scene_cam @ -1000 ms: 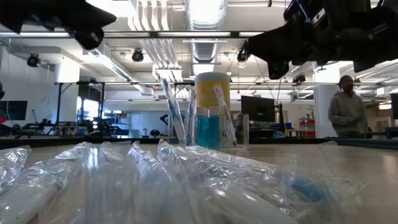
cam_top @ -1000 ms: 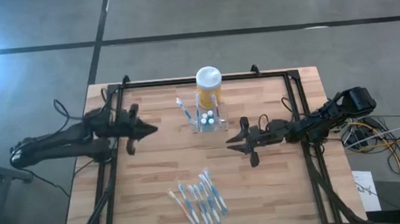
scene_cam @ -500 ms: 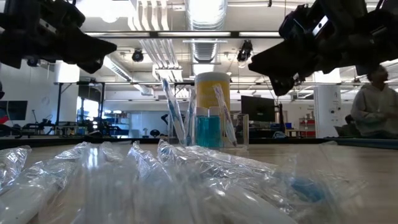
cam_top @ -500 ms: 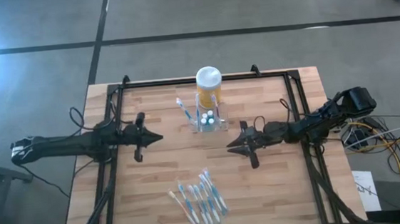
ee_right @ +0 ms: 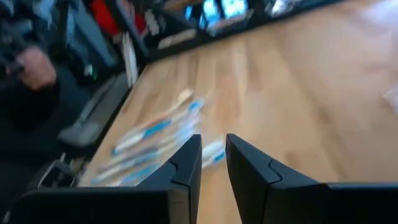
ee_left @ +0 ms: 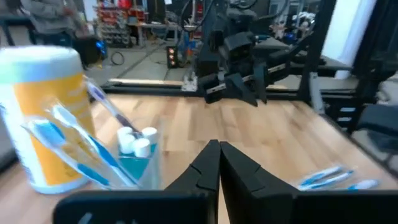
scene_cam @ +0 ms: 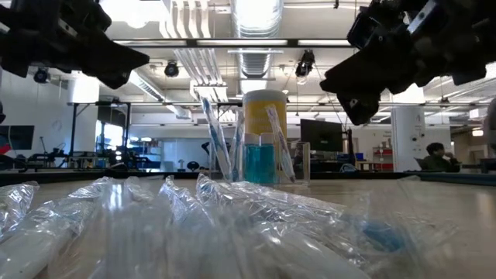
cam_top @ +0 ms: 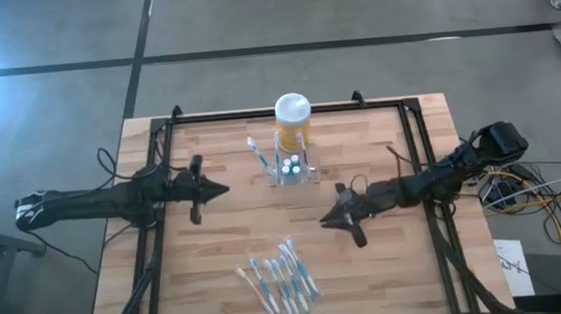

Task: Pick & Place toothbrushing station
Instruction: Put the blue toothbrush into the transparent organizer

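Having dropped toward toothbrushes [cam_top: 280,280]: right gripper [cam_top: 334,219]

One station [cam_top: 294,168], one jar [cam_top: 293,118], two claws.

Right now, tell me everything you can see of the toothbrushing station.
The toothbrushing station is a small clear plastic holder, standing upright on the wooden table just in front of the yellow jar. It holds wrapped toothbrushes leaning outward and small blue tubes with white caps. No fingers touch it.
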{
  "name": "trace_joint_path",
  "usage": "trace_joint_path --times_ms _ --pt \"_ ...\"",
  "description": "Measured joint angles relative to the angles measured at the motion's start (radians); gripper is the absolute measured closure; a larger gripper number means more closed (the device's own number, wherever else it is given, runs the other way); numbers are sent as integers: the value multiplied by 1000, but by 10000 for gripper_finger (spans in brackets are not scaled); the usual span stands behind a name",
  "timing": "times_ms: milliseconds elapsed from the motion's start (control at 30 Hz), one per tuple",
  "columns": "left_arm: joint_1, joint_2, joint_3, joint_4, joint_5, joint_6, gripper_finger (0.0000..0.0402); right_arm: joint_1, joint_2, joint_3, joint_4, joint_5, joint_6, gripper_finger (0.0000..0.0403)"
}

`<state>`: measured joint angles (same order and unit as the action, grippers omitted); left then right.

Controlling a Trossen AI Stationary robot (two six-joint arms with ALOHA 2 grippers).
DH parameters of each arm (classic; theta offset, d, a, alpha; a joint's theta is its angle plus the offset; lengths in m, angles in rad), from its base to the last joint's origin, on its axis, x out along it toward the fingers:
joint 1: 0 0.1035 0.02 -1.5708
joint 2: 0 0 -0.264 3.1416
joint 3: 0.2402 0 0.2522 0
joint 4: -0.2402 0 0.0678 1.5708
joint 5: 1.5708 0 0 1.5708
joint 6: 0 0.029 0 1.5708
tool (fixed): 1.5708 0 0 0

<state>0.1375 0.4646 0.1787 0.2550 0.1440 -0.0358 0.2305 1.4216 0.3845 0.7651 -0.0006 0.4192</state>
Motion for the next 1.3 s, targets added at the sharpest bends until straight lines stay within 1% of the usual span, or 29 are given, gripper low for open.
trace_joint_path --times_ms 67,167,267,367,433,567,667,733,800,867,933,1000,1167,1300 --pt "0 -7 0 -4 9 -49 387 24 0 51 -113 21 32 335" --pt "0 -10 0 -23 21 -89 387 64 0 144 -337 144 105 335" --pt "0 -11 -1 -43 21 -95 386 108 20 241 -536 275 202 335" --pt "-1 -11 -2 -57 21 -132 386 142 63 327 -650 336 298 335" --pt "-2 -11 -2 -57 24 -167 386 161 107 377 -687 341 338 335" --pt "-2 -11 -2 -56 45 -175 386 195 234 488 -680 341 337 335" --pt "-2 -11 -2 -53 49 -179 385 199 339 581 -703 335 334 335" --pt "-2 -11 -2 -54 56 -180 385 192 400 656 -774 333 360 333" --pt "-2 -11 -2 -54 64 -181 385 184 452 739 -911 315 387 324" --pt "-3 -11 -2 -54 67 -181 385 179 499 820 -1064 308 407 310" --pt "-3 -11 -2 -54 68 -186 385 179 541 887 -1164 308 416 291" --pt "-3 -11 -2 -54 68 -189 385 179 578 940 -1190 301 411 268" --pt "-3 -11 -2 -53 68 -203 385 179 650 1043 -1201 217 389 207" --pt "-3 -11 -2 -47 75 -228 385 178 696 1098 -1285 216 438 170"
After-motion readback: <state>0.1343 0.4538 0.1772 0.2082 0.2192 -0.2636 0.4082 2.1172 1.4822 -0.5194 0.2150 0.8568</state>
